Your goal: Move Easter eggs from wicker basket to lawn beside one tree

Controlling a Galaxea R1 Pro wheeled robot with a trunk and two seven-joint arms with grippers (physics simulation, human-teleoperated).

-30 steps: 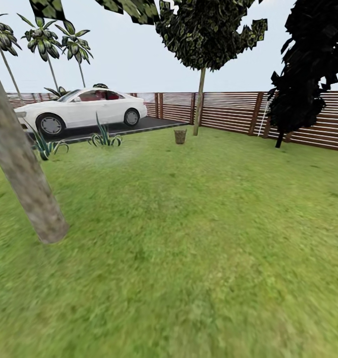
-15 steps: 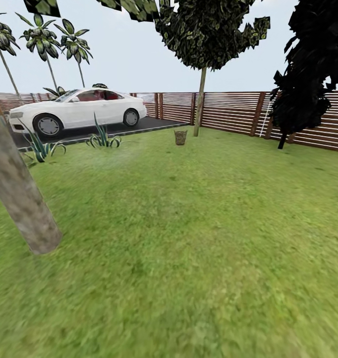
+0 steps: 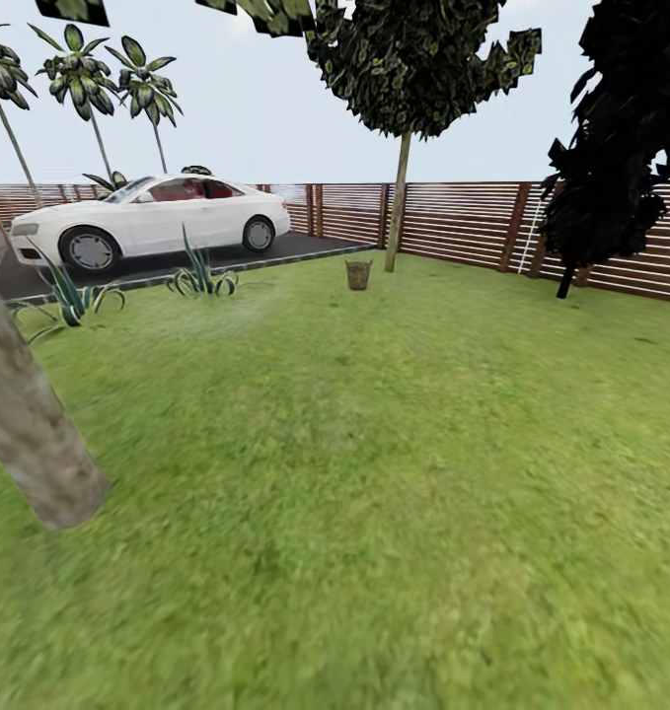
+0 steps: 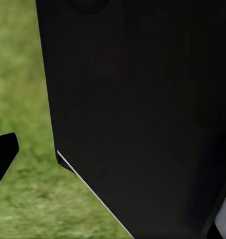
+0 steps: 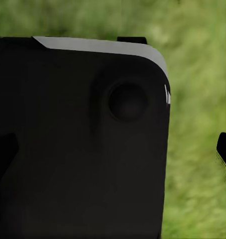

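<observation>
The wicker basket is standing on the lawn far ahead, just beside the thin trunk of the leafy tree and in front of the slatted fence. A white car is sitting well to one side of that tree, and a thick mottled trunk is leaning close by. Both wrist views are showing dark robot bodywork over grass, so I cannot tell how either gripper's fingers are set.

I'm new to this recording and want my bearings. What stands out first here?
A white car parked on the dark driveway at far left, before the brown slatted fence. On the lawn, a small wicker basket stands far off beside a thin-trunked leafy tree. A thick mottled trunk leans close at the left edge.
</observation>
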